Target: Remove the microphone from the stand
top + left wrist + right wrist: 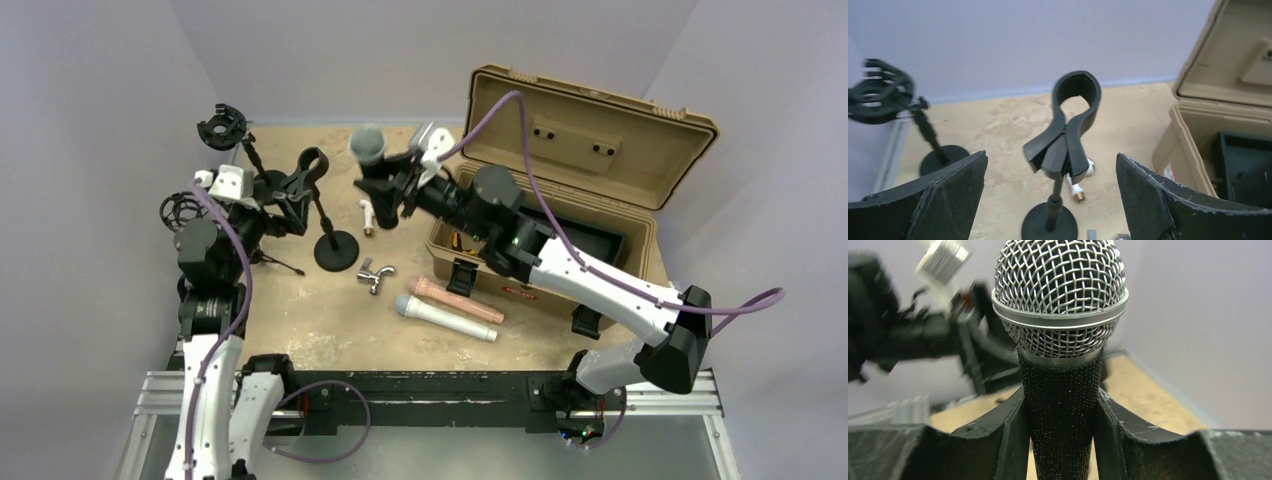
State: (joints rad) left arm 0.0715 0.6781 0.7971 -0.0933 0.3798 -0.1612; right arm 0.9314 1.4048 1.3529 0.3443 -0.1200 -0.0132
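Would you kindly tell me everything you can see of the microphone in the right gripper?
The microphone has a rounded silver wire-mesh head ringed by a metal band, above a dark, rough-textured body. The right gripper's fingers clamp that body from both sides, with the head sticking out beyond them. Seen from above, it is free of the empty clip stand, off to that stand's right.

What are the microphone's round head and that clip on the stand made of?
On the microphone, the head looks like silvery woven wire mesh, likely metal: the strands glint. The stand clip looks like matte black moulded plastic, smooth and dull; it could be rubbery.
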